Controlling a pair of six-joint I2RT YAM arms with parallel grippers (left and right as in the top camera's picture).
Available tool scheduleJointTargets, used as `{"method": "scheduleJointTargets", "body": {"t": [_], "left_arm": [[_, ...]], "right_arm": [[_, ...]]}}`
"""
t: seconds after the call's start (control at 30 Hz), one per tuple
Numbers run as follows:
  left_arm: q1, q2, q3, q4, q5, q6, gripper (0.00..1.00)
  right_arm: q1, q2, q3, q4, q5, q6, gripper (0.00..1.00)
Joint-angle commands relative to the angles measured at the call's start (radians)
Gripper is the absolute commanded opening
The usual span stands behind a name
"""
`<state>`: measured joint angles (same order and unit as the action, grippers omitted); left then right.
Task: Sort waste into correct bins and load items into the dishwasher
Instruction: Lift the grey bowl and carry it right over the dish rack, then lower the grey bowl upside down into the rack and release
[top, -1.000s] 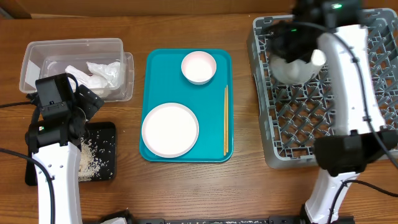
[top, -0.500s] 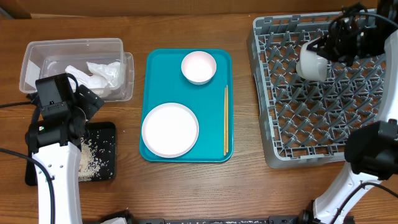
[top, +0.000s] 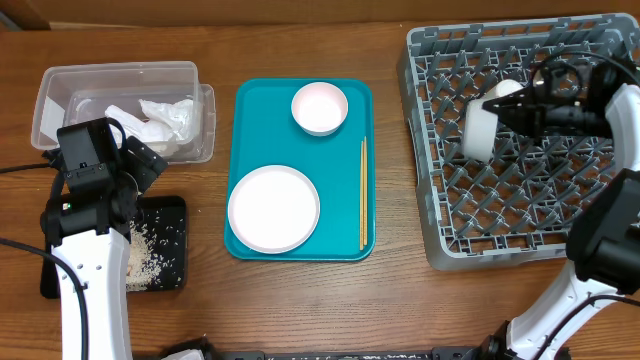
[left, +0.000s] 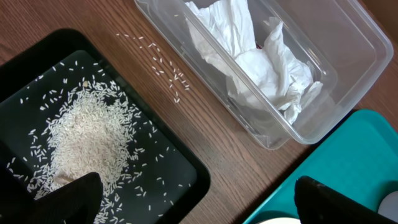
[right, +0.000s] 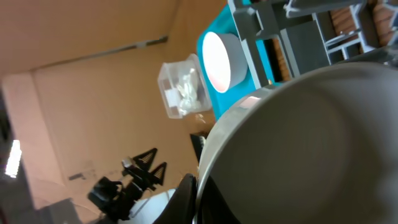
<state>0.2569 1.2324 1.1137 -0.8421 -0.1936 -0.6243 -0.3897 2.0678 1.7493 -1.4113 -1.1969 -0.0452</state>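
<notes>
Overhead, the left side is unchanged from a second ago. The left gripper (left: 199, 202) hangs over the black tray (top: 172, 212), its fingers spread wide with nothing between them. The rice (left: 87, 137) lies heaped in that tray, and a few stray grains (left: 163, 70) rest on the wood toward the tub. At the tray's 12 o'clock, the clear tub (top: 120, 72) holds the crumpled napkins (top: 160, 120).

On the teal tray (top: 300, 150), the pink bowl (top: 319, 107) at 12 o'clock, the plate (top: 273, 208) at 7 o'clock and the chopsticks (top: 362, 195) along the 3 o'clock edge have not moved. They are all still to load.

The change is over the dish rack (top: 500, 230). The right gripper (top: 508, 116) has swung round and now reaches in from 3 o'clock. It pinches the rim of a white bowl (top: 480, 128) that is turned on its side. The bowl has come lower and toward the rack's 9 o'clock side than half a second ago. I judge it is being lined up to stand between the pegs, so the bowl is close to placed.

Much is hard to read:
- The left arm covers the black tray's 9 o'clock side.
- No red scrap can be picked out among the napkins.
- A small white cup in the rack is partly hidden behind the bowl.
- The right wrist view is filled at the lower right by the bowl's inside, with two dark fingertips at the bottom, one on each side of the rim.
- Whether the bowl already touches the pegs cannot be told.
</notes>
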Motion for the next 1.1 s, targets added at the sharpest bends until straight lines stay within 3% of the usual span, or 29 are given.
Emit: {"method": "scheduleJointTargets", "body": {"t": [0.0, 0.83, 1.07], "left_arm": [[0.004, -0.010, 0.015, 0.001, 0.004, 0.019, 1.00], [0.004, -0.010, 0.015, 0.001, 0.004, 0.019, 1.00], [0.004, -0.010, 0.015, 0.001, 0.004, 0.019, 1.00]], "right_arm": [[-0.037, -0.012, -0.015, 0.005, -0.024, -0.019, 0.04], [-0.077, -0.012, -0.015, 0.019, 0.062, -0.018, 0.05], [-0.093, -0.014, -0.013, 0.008, 0.177, 0.057, 0.07]]}}
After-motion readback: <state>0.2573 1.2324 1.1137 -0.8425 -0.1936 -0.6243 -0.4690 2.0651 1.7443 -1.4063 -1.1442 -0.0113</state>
